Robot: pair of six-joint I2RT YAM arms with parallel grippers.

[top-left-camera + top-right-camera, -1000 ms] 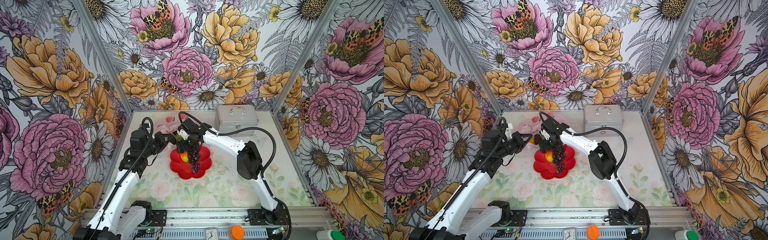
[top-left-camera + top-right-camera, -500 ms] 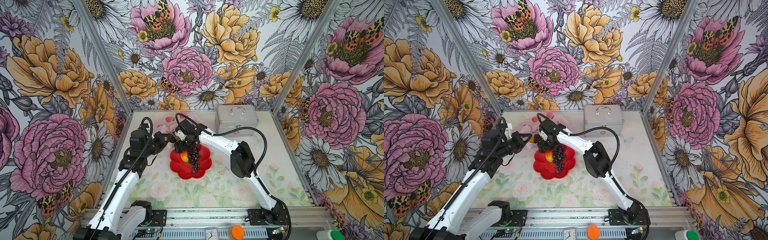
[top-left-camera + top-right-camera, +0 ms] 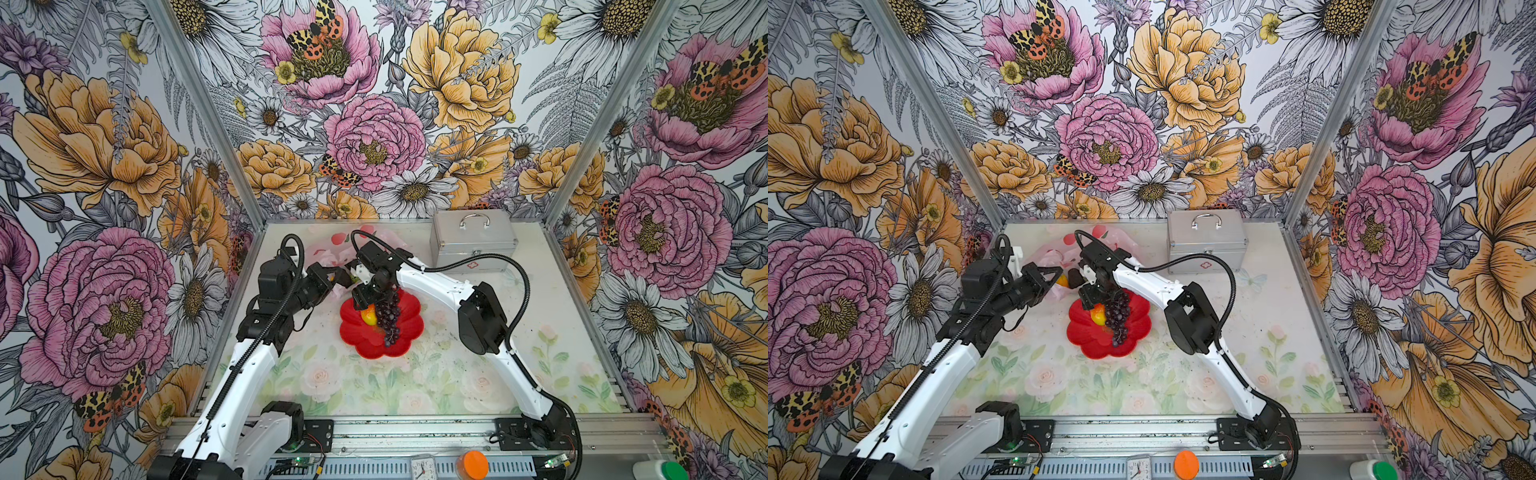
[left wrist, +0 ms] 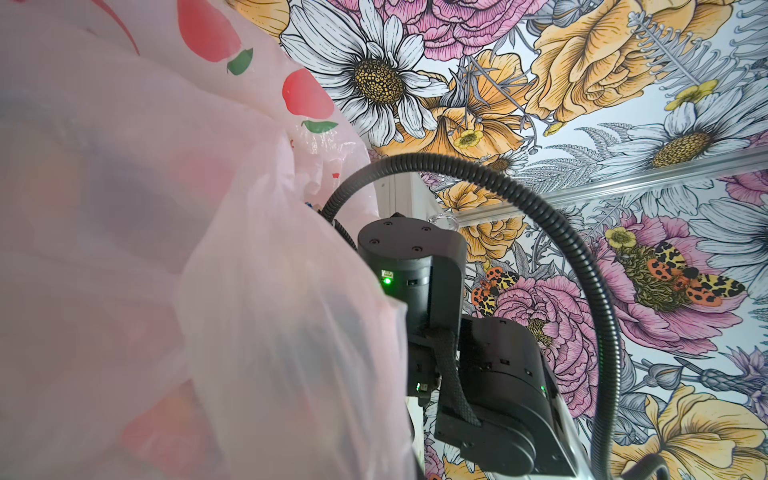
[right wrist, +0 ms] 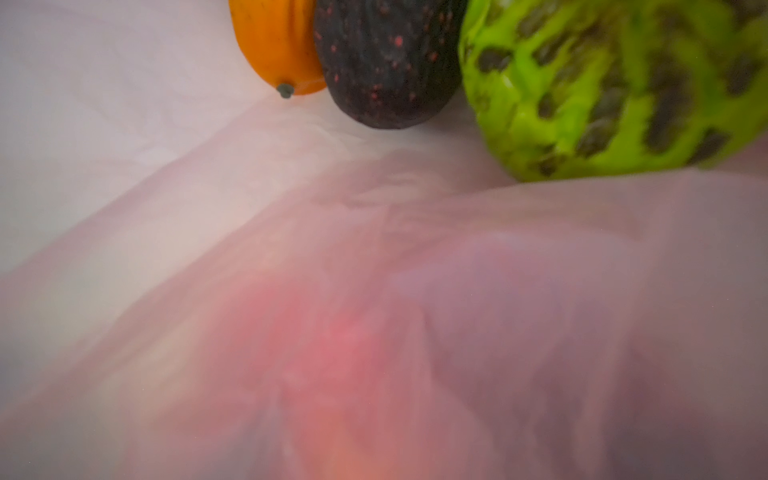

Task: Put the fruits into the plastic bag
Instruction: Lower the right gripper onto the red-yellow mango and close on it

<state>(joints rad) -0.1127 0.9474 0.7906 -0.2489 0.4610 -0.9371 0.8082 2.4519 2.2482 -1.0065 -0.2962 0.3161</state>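
Note:
The pale-pink plastic bag [image 3: 328, 253] lies at the back, left of centre, and fills much of the left wrist view [image 4: 166, 249]. My left gripper [image 3: 343, 276] is shut on its near edge and holds the mouth up. My right gripper [image 3: 365, 297] hangs at the bag's mouth, over the back rim of the red plate [image 3: 399, 340]. Bag film hides its jaws in the right wrist view. Inside the bag lie an orange fruit [image 5: 276, 41], a blackish fruit [image 5: 386, 62] and a bumpy green ball [image 5: 615, 83]. A yellow fruit [image 3: 368, 316] and a grape bunch [image 3: 388, 318] rest on the plate.
A silver metal case [image 3: 471, 245] stands at the back right, close behind the right arm's forearm. The right arm's cable loops above the table between case and plate. A small clock and an orange-capped item [image 3: 471, 465] sit on the front rail.
My right arm has slid a little to the left, lowering its gripper. The left arm and the fruits on the plate have not moved.

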